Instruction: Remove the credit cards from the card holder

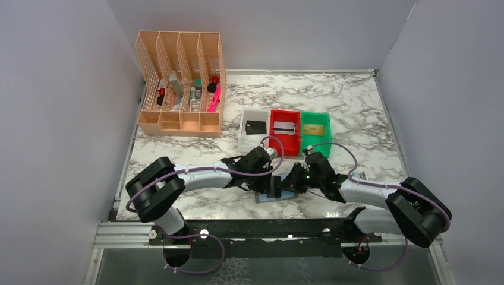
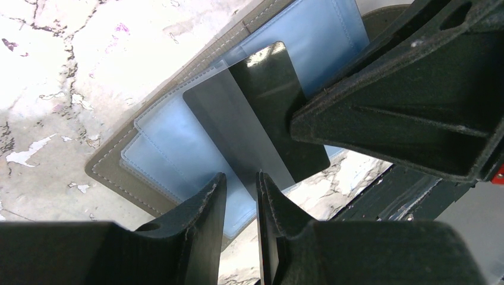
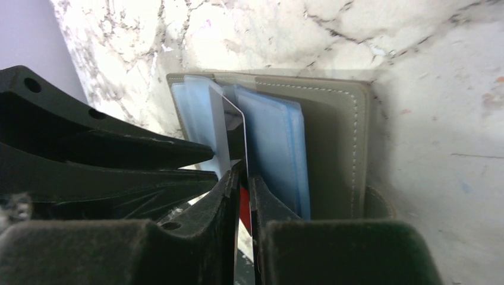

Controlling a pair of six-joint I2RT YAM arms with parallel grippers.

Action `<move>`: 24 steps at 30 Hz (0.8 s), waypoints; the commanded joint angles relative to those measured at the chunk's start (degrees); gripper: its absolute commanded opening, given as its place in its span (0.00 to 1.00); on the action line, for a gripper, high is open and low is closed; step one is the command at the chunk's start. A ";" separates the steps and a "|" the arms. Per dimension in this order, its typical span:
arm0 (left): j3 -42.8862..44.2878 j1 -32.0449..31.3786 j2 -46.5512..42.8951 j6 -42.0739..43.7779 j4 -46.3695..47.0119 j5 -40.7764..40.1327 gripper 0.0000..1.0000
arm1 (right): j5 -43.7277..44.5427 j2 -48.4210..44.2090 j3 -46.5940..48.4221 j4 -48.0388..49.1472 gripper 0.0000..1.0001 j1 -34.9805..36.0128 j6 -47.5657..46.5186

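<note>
The card holder [image 1: 264, 198] lies open on the marble near the front edge, its light-blue pockets [image 2: 172, 142] facing up. A black credit card [image 2: 267, 95] sticks halfway out of a clear sleeve. My right gripper [image 3: 243, 172] is shut on the edge of this card [image 3: 229, 124], which runs edge-on between its fingers. My left gripper [image 2: 241, 178] hovers at the holder's near edge [image 2: 113, 178], its jaws a narrow gap apart with nothing pinched between them. In the top view both grippers [image 1: 273, 178] [image 1: 295, 180] meet over the holder. Other credit cards lie in the bins: black [image 1: 255, 126], silvery [image 1: 284, 127], gold [image 1: 314, 129].
White [image 1: 245, 139], red [image 1: 274, 142] and green [image 1: 325, 139] bins stand in a row behind the holder. A peach desk organiser [image 1: 178, 83] with pens stands at the back left. Grey walls close in the table on three sides.
</note>
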 commanded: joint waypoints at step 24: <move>-0.89 -0.82 1.29 0.28 -2.26 -0.11 0.28 | 0.01 2.19 -4.01 5.88 0.09 -1.06 4.75</move>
